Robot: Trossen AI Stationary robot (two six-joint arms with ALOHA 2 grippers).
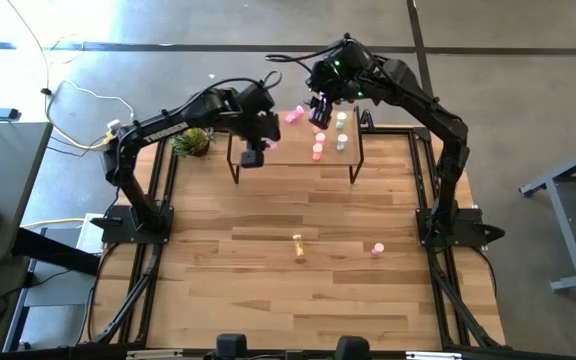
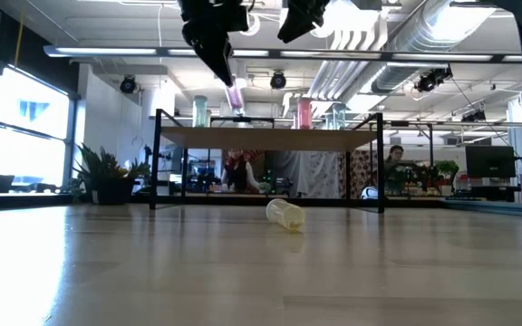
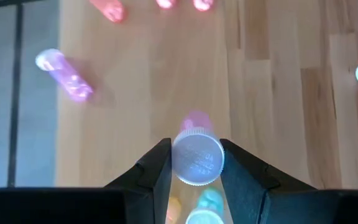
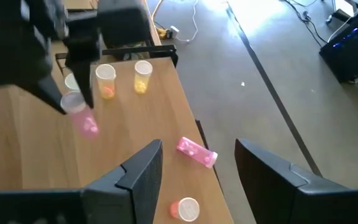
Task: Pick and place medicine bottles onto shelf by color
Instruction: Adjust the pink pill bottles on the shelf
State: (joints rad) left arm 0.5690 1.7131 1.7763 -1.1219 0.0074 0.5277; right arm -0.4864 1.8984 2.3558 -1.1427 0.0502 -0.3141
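Observation:
My left gripper point(image 3: 196, 168) hangs over the shelf point(image 1: 298, 165), shut on a pink medicine bottle point(image 2: 236, 96) with a white cap. My right gripper point(image 4: 197, 168) is open above the shelf's far right part, touching nothing. On the shelf top, pink bottles point(image 1: 318, 146) and green ones point(image 1: 341, 132) stand upright, and one pink bottle point(image 4: 196, 152) lies on its side near the far edge. Two yellow bottles point(image 4: 124, 79) and an orange-red one point(image 4: 185, 209) also stand there. A yellow bottle point(image 1: 298, 246) lies on the tabletop, and a pink one point(image 1: 377, 249) stands to its right. My left gripper pinches the pink bottle between its two fingers at the cap end point(image 3: 197, 157). The fingers come from above, slanting down. The bottle is lifted clear of the shelf top, its pink body point(image 4: 87, 123) hanging tilted below the fingers.
A green-yellow pineapple-like object point(image 1: 194, 141) sits left of the shelf. The shelf stands on thin black legs point(image 2: 158, 158) at the far side of the slatted tabletop point(image 1: 298, 300). Both arms crowd the shelf. People show in the room behind.

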